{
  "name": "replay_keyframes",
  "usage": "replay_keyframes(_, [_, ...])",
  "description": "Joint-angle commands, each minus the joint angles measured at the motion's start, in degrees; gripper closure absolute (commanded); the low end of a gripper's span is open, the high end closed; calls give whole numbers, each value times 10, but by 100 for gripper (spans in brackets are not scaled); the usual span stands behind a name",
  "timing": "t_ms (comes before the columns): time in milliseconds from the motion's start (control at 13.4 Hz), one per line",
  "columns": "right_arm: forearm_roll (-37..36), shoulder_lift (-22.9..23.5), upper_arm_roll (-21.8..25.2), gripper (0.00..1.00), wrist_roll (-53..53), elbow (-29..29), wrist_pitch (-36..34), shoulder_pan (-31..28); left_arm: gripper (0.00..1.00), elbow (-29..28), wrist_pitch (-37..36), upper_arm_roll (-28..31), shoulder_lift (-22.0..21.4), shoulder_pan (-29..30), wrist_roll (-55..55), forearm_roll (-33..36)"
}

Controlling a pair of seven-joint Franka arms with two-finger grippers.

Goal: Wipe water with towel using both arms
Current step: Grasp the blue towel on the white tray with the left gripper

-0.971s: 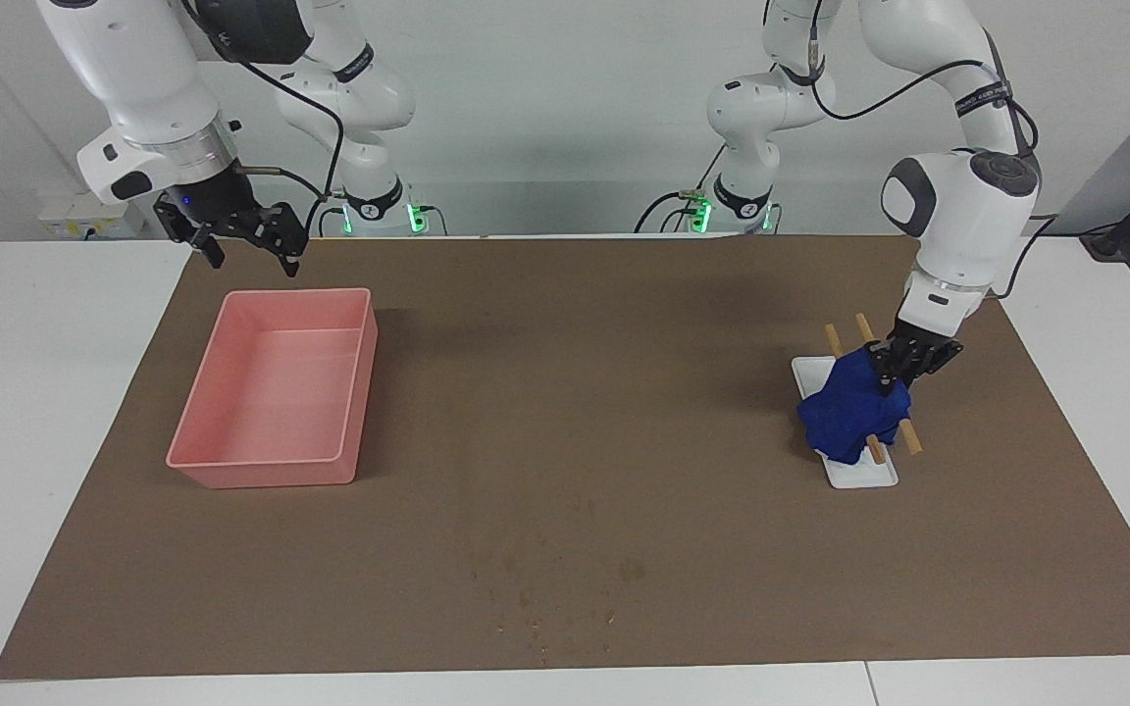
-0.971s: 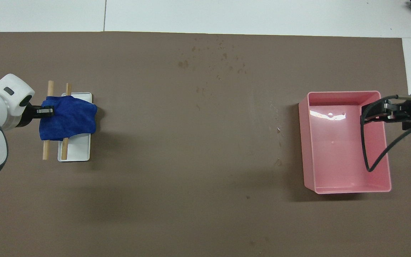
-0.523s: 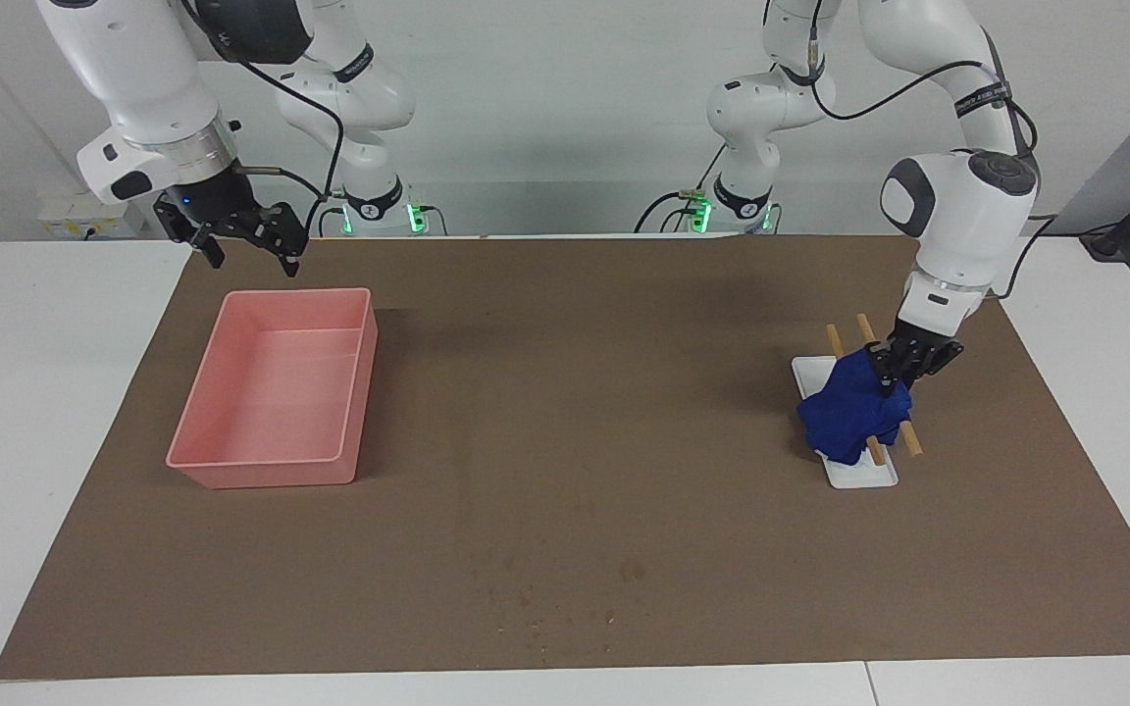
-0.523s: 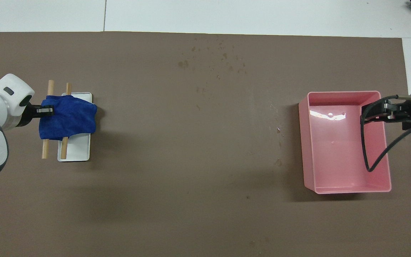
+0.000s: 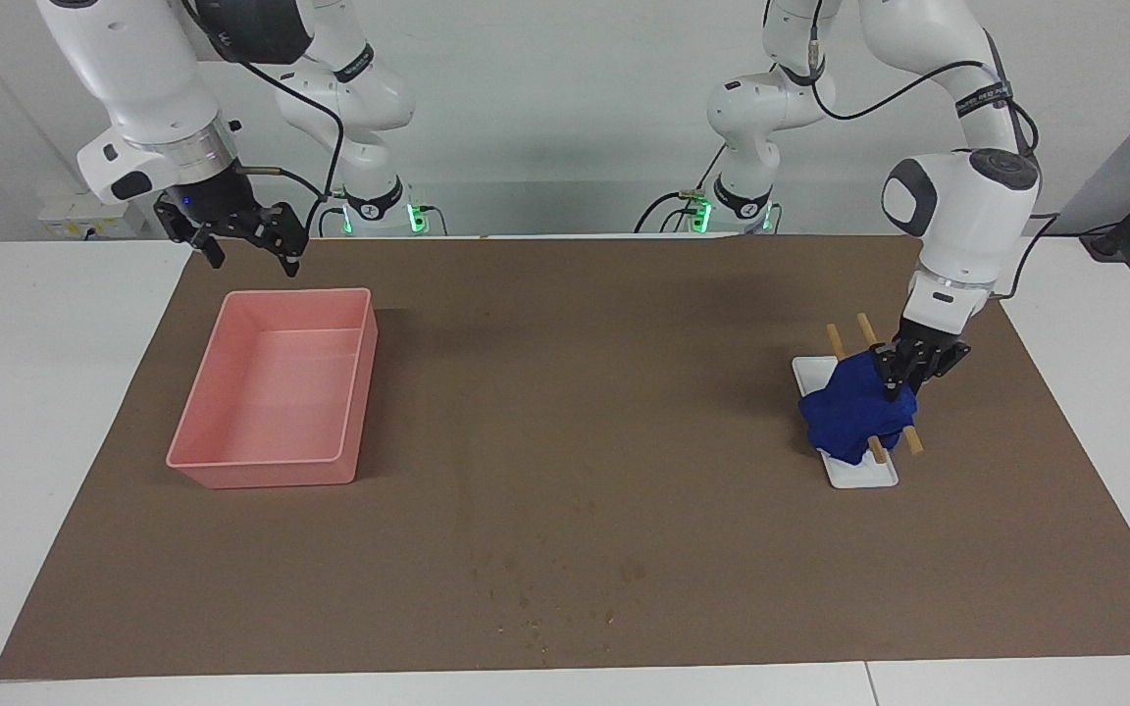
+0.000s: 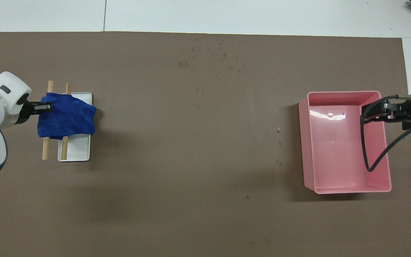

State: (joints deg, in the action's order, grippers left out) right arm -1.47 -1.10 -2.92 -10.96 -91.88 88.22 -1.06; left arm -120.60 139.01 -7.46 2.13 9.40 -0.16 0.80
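Towel draped over wooden sticks on white tray, left arm's end of mat. Left gripper at its edge; grip or release, cannot tell. Right gripper waits wide open over pink bin. Spill looks unwiped; next: carry towel there.
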Motion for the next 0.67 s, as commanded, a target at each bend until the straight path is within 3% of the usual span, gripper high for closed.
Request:
replay_keyframes(0, [10, -3, -4, 0, 12, -1, -4, -10, 60, -1, 16, -1, 0, 8, -3, 12])
replay_keyframes(299, [11, -3, -4, 0, 12, -1, -4, -10, 62, -4, 16, -1, -2, 7, -2, 12])
replay_keyframes(373, [10, -3, -4, 0, 12, -1, -4, -10, 69, -4, 16, -1, -2, 5, -4, 12])
replay_keyframes(448, [11, -3, -4, 0, 12, -1, -4, -9, 96, -4, 15, -1, -2, 4, -5, 12])
replay_keyframes(598, [11, -3, -4, 0, 12, -1, -5, -9, 100, -4, 15, -2, -2, 4, -5, 12])
